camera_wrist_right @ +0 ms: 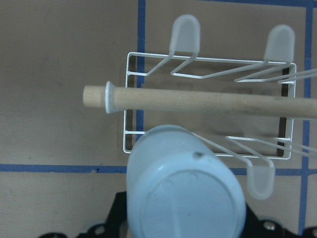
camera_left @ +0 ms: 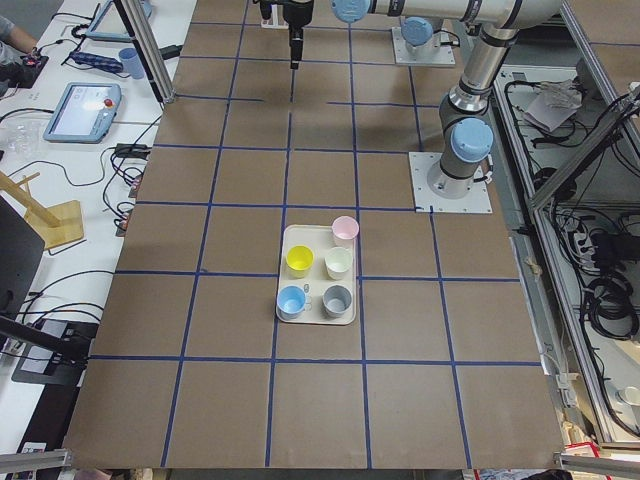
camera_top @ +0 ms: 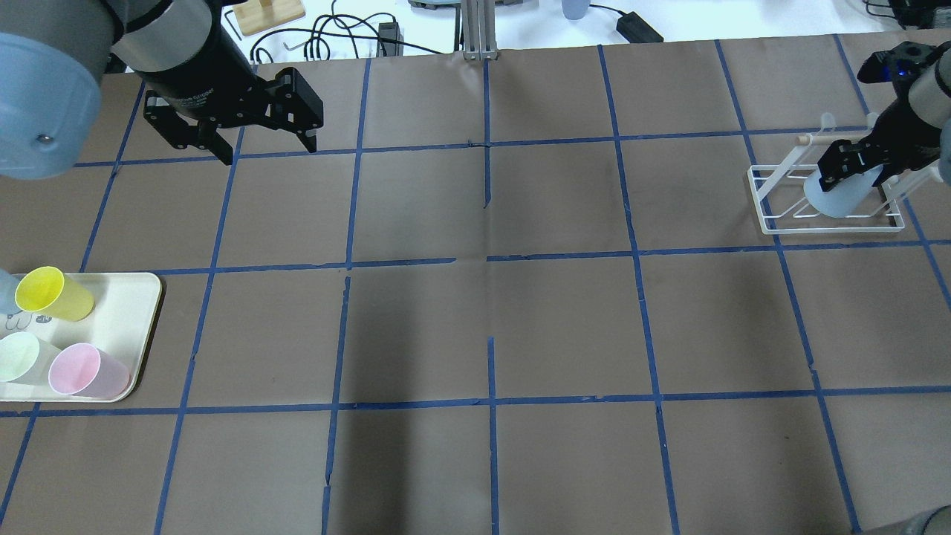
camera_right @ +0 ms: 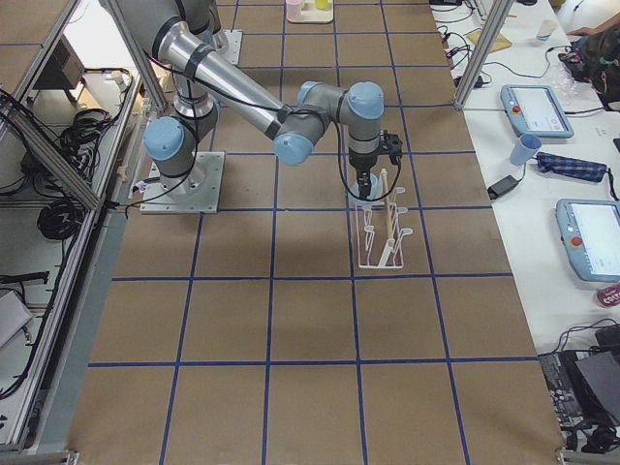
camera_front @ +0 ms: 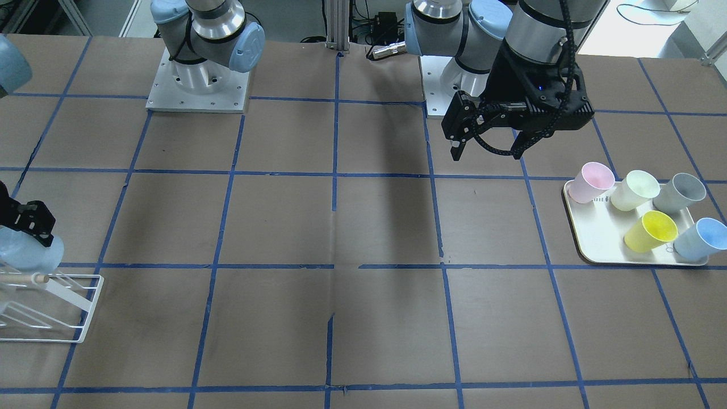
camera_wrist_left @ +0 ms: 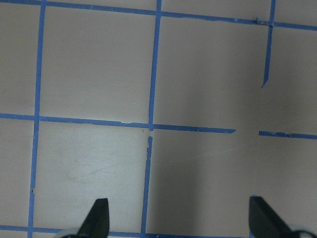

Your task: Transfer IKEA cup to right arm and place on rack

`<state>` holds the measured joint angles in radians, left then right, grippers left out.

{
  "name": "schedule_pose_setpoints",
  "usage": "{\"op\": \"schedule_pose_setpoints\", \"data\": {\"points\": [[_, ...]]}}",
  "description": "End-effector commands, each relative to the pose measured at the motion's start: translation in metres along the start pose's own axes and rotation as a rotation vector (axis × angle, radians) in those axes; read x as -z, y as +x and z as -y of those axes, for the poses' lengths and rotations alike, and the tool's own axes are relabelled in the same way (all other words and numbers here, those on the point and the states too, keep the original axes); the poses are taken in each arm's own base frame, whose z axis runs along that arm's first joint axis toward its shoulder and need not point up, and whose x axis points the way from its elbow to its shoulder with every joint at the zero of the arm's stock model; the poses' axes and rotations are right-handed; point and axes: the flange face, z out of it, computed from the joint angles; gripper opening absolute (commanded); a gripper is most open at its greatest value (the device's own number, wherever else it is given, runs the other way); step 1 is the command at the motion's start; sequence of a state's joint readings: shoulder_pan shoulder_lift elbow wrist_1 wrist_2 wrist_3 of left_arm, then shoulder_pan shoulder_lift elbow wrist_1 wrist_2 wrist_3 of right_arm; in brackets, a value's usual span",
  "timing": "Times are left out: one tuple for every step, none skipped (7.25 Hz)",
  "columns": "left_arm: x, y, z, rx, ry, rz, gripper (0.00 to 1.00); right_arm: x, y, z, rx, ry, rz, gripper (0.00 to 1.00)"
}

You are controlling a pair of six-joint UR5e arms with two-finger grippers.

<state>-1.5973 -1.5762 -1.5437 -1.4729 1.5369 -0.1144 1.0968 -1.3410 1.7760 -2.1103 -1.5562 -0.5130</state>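
Note:
My right gripper (camera_top: 854, 169) is shut on the IKEA cup (camera_top: 842, 196), a pale blue tumbler. It holds the cup over the near end of the white wire rack (camera_top: 765, 200). In the right wrist view the cup (camera_wrist_right: 184, 191) shows its base toward the camera, just in front of the wooden dowel (camera_wrist_right: 208, 101) and above the rack's prongs (camera_wrist_right: 184, 30). I cannot tell whether the cup touches the rack. In the front-facing view the cup (camera_front: 31, 257) is at the left edge, above the rack (camera_front: 62, 309). My left gripper (camera_top: 269, 148) is open and empty, high above the table's far left (camera_wrist_left: 181, 218).
A cream tray (camera_front: 599, 241) holds pink (camera_front: 590, 182), pale green (camera_front: 633, 190), grey (camera_front: 679, 193), yellow (camera_front: 650, 231) and a second blue cup (camera_front: 701, 238). The tray (camera_top: 145, 312) lies at the left front in the overhead view. Brown table with blue tape grid (camera_top: 487, 260).

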Motion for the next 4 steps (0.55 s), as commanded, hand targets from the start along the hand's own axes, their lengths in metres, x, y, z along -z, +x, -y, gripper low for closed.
{"op": "schedule_pose_setpoints", "data": {"points": [[-0.002, 0.001, 0.0, -0.003, -0.004, -0.004, 1.0, -0.013, 0.001, 0.002, -0.001, -0.018, 0.011, 0.6], [-0.002, 0.001, 0.0, -0.002, -0.004, -0.004, 1.0, -0.017, 0.001, 0.002, -0.003, -0.025, 0.015, 0.64], [-0.001, 0.001, 0.0, -0.002, -0.002, -0.003, 1.0, -0.026, 0.003, 0.004, -0.003, -0.039, 0.021, 0.72], [-0.001, 0.001, 0.0, -0.002, -0.002, -0.003, 1.0, -0.027, 0.003, 0.004, -0.004, -0.043, 0.018, 0.84]]}}
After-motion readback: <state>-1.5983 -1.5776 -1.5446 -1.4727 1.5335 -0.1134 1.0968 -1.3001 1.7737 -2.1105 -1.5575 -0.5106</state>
